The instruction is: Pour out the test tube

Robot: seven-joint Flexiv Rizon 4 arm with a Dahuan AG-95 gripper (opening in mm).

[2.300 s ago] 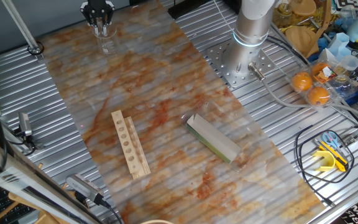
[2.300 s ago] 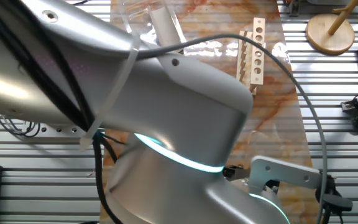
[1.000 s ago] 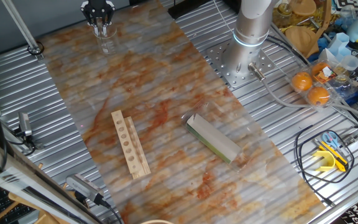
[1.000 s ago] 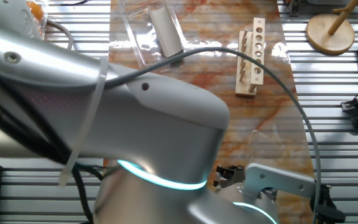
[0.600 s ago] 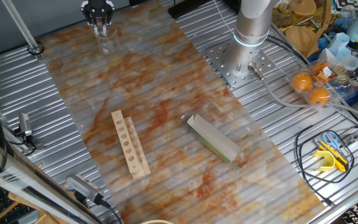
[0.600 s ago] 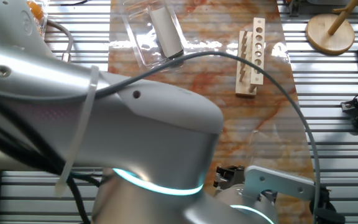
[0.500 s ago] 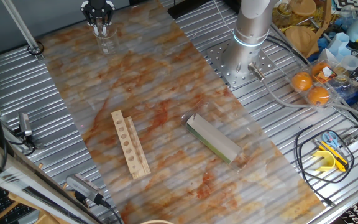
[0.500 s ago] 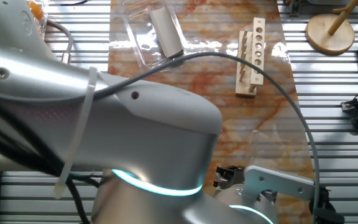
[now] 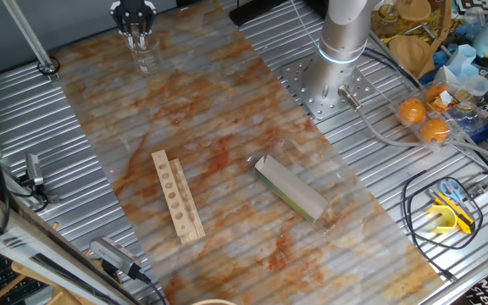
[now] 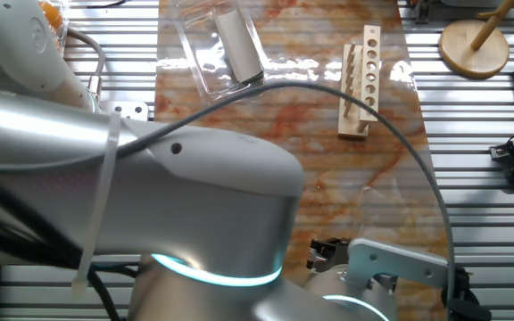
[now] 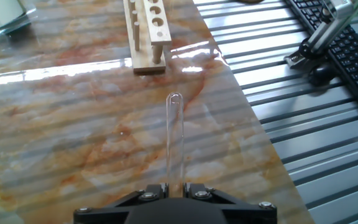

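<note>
My gripper (image 9: 134, 32) hangs over the middle of the marbled mat's far end. In the hand view the gripper (image 11: 175, 185) is shut on a clear glass test tube (image 11: 174, 137), which sticks out ahead of the fingers to a rounded tip. The tube looks empty, and its gripped end is hidden between the jaws. A wooden test tube rack (image 11: 146, 28) lies on the mat beyond the tip. The rack also shows in one fixed view (image 9: 176, 195) and in the other fixed view (image 10: 362, 80).
A clear plastic box with a grey-green block (image 9: 291, 188) lies right of the rack, also in the other fixed view (image 10: 226, 45). The arm's body (image 10: 150, 205) fills the lower left of that view. A keyboard (image 11: 347, 43) lies off the mat's right edge. Oranges (image 9: 422, 119) and clutter sit far right.
In the other fixed view the arm's body has swung and shifted lower and leftwards. The gripper stays over the middle of the mat's far end, still shut on the tube.
</note>
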